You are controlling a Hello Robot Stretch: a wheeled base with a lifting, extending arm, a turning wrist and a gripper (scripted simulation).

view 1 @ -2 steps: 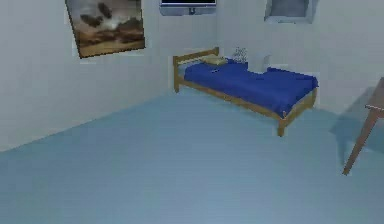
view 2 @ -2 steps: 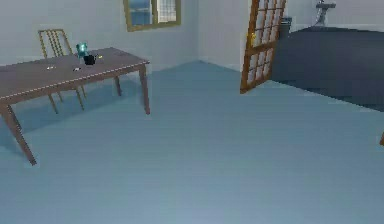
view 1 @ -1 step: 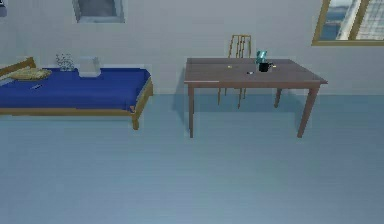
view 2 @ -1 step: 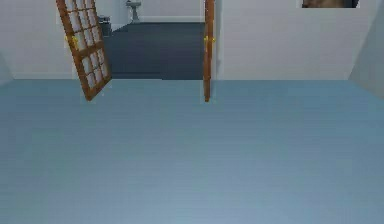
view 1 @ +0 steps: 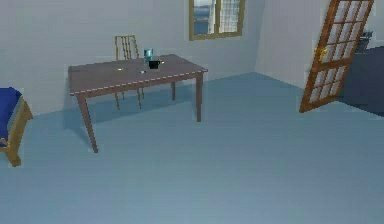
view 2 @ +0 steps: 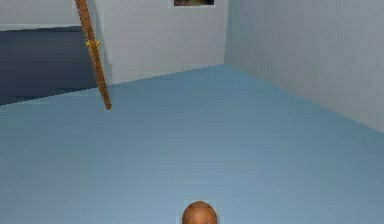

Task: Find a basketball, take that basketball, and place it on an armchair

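Note:
An orange-brown ball (view 2: 200, 213), round like a basketball, sits at the bottom edge of the arm side view, just right of the middle, with blue floor around it. At the forward view's left edge is part of a blue-cushioned seat with a wooden frame (view 1: 10, 120); whether it is an armchair cannot be told.
A brown table (view 1: 135, 78) stands ahead on the left, with a small dark thing (view 1: 153, 64) and a pale blue thing (view 1: 148, 54) on top and a wooden chair (view 1: 126, 50) behind. A window (view 1: 217, 18) is in the far wall. An open glazed wooden door (view 1: 338, 55), also (view 2: 93, 50), stands right. Blue floor lies wide between.

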